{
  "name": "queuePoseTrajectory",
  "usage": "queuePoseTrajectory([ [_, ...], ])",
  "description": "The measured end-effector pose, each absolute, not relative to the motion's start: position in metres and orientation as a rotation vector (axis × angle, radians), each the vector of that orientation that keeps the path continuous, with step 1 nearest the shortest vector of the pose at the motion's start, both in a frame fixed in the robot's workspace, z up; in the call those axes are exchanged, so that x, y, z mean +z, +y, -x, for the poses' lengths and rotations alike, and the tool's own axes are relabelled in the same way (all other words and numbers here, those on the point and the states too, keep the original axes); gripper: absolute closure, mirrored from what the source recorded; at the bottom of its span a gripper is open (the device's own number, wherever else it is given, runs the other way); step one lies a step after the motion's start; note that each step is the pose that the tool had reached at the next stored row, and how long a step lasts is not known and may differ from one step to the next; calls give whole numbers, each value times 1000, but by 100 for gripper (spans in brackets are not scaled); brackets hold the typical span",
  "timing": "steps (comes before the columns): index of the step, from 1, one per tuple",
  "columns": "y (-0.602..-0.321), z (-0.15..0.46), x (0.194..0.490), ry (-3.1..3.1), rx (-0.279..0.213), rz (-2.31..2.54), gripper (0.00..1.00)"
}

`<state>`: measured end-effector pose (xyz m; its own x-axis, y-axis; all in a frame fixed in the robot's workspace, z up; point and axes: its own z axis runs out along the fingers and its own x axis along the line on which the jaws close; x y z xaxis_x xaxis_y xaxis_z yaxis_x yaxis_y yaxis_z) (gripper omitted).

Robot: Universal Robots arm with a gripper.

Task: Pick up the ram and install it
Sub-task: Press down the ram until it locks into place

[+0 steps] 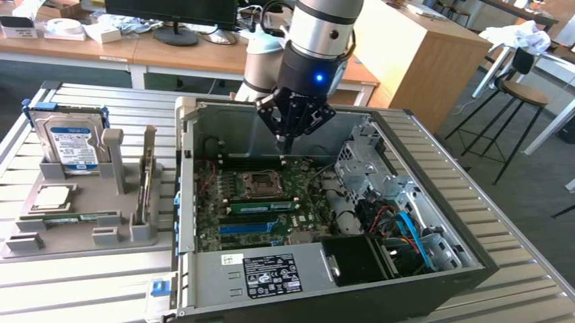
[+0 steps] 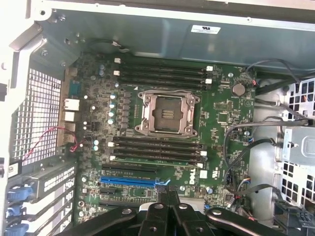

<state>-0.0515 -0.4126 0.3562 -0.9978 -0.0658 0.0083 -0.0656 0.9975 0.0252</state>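
Observation:
A long green ram stick (image 1: 72, 217) lies flat at the front of the grey holder tray (image 1: 27, 245), at the exterior view's left. Another green stick with a pale label (image 1: 261, 204) sits among the memory slots just in front of the processor socket (image 1: 261, 181) in the open computer case (image 1: 269, 279). My gripper (image 1: 284, 140) hangs over the rear of the motherboard, far from the tray, fingers pressed together with nothing between them. In the wrist view the shut gripper (image 2: 165, 194) points at the motherboard, near the blue slot (image 2: 129, 181), with dark memory slots (image 2: 157, 146) by the empty socket (image 2: 169, 114).
On the tray stand a hard drive (image 1: 72, 145) and an expansion card on edge (image 1: 144, 176); a square silver processor (image 1: 50, 198) lies flat. Drive cages (image 1: 364, 168) and cables (image 1: 400, 225) crowd the case's right side. Slatted metal table (image 1: 81, 282) underneath; desks and stools behind.

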Motion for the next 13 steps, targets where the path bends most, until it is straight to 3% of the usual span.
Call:
queuePoseTrajectory([
  [13,-413,56,356,-3130,-39,-103,90],
])
